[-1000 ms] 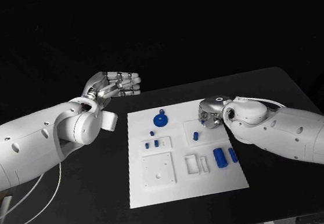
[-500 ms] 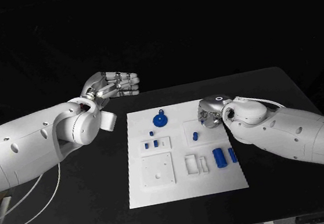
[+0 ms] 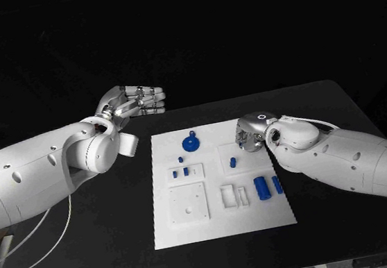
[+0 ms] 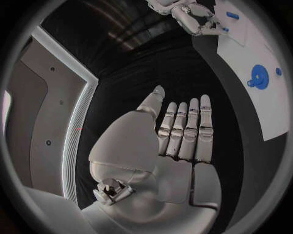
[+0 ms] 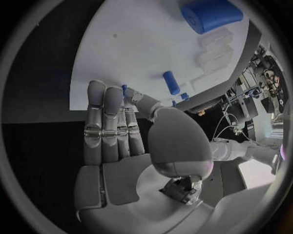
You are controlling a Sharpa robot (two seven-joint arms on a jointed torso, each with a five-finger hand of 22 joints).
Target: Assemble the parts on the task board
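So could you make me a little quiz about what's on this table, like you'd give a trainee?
1. True or false: the robot's left hand is resting on the white rectangular task board.
2. Which blue part lies nearest the board's far edge?
A. the round blue disc with a small tab
B. the large blue cylinder
C. the slim blue bar
3. Fill in: the robot's right hand rests at the board's ____ edge, beside the small blue peg.

Key
1. False: it is held up beyond the black table's far-left corner, holding nothing.
2. A
3. right
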